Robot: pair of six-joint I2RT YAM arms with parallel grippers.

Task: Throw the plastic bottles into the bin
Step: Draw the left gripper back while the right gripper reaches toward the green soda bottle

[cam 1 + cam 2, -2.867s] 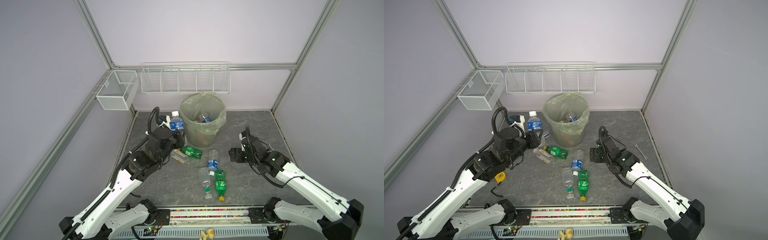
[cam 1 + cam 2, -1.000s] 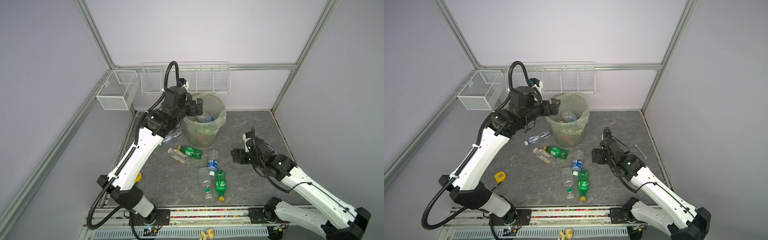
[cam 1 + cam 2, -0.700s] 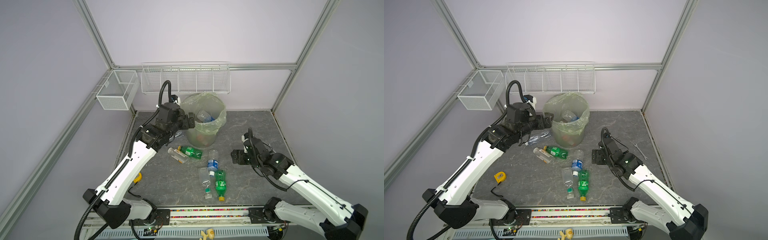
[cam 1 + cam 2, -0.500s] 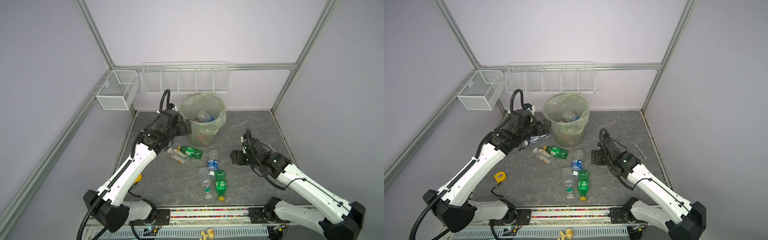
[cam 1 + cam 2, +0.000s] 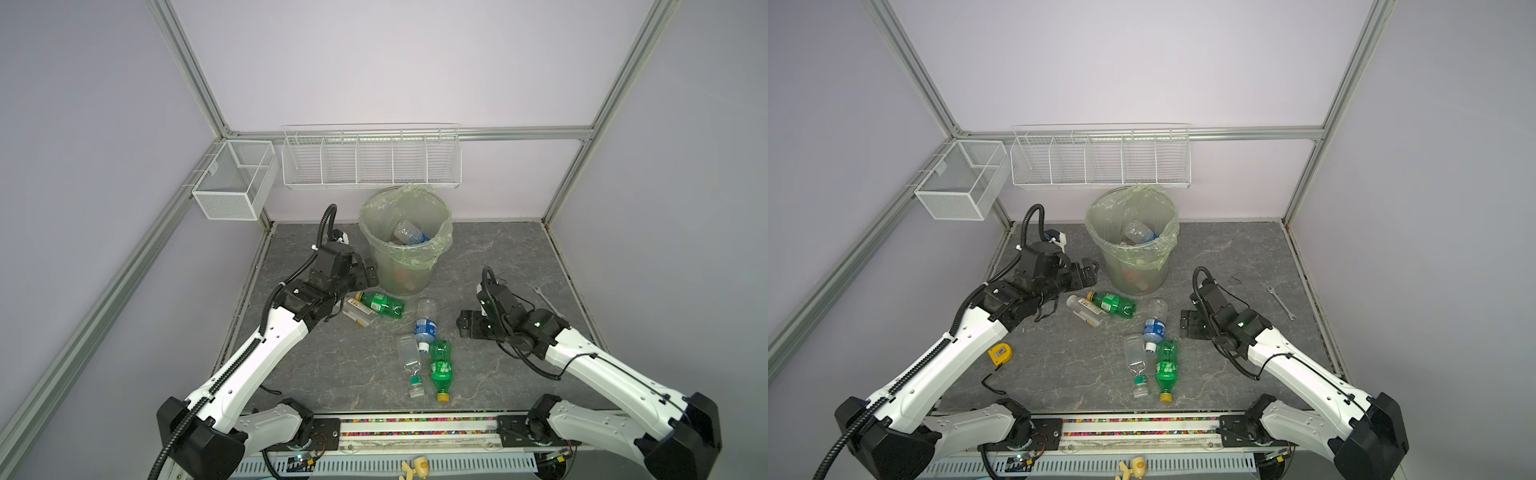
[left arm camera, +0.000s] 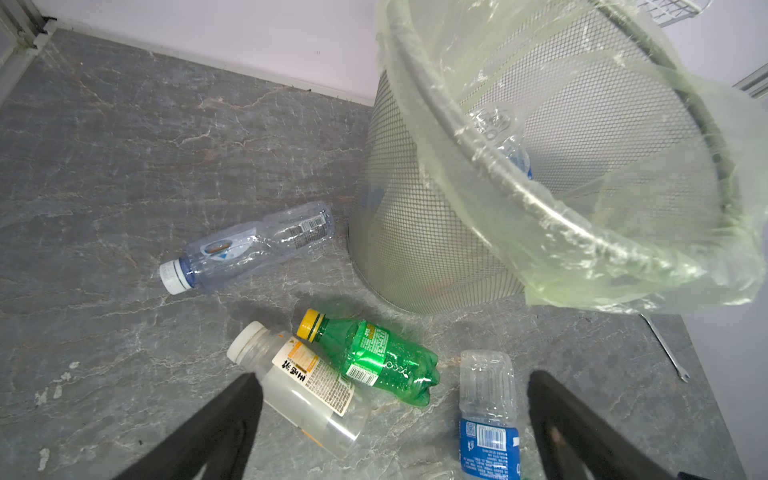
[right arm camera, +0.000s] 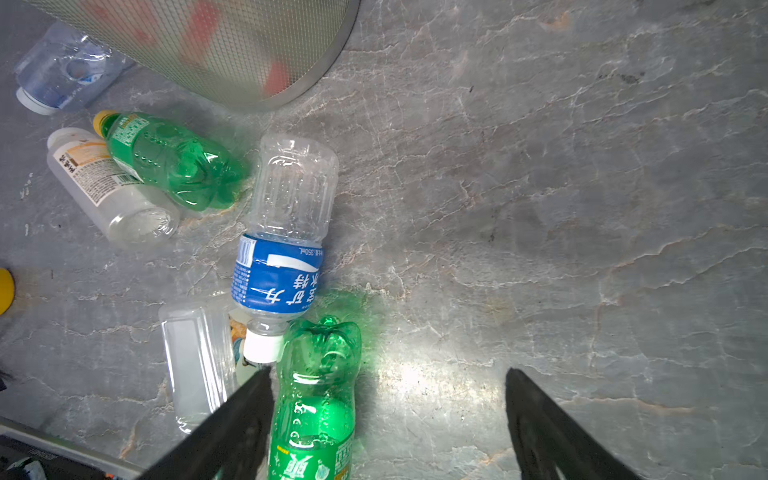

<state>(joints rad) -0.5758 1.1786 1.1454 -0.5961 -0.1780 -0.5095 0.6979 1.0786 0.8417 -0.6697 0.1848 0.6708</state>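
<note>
Six plastic bottles (image 5: 426, 325) are seen lying on the bench (image 5: 498, 257), with both hands empty.
The bin (image 5: 399, 272) is set near the back edge, and a blue-labelled bottle (image 5: 409, 233) is seen inside it. The left hand (image 5: 369, 272) is held wide open just beside the bin's left wall, near a green bottle (image 5: 380, 305). The right hand (image 5: 467, 328) is spread wide too, just right of the bottles gathered toward the front edge.

Left arm (image 5: 274, 332) dropped its bottle (image 5: 409, 233) in the bin (image 5: 405, 272), then lowered.
</note>
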